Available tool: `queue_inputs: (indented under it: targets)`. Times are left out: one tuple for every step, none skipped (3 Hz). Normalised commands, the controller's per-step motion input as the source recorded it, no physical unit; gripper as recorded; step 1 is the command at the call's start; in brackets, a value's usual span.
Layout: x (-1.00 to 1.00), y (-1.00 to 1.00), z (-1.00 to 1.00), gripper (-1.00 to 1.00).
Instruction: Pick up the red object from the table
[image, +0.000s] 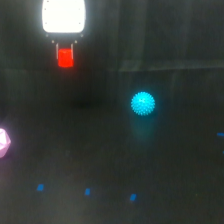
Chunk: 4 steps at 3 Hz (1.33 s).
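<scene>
A dark, nearly black table fills the frame, with a few small blue marks along the lower part. In the upper left, the white gripper has its two thin fingers closed on the red object, which sits between them. A spiky cyan ball lies right of centre, and a pink faceted object sits at the left edge.
</scene>
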Motion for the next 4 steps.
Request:
queue_inputs:
  targets:
    - [0.00, -0.27, 0.21, -0.77]
    - [-0.03, -0.77, 0.63, -1.00]
    - [0.10, 0.09, 0.96, -1.00]
    - [-0.22, -0.12, -0.06, -0.92]
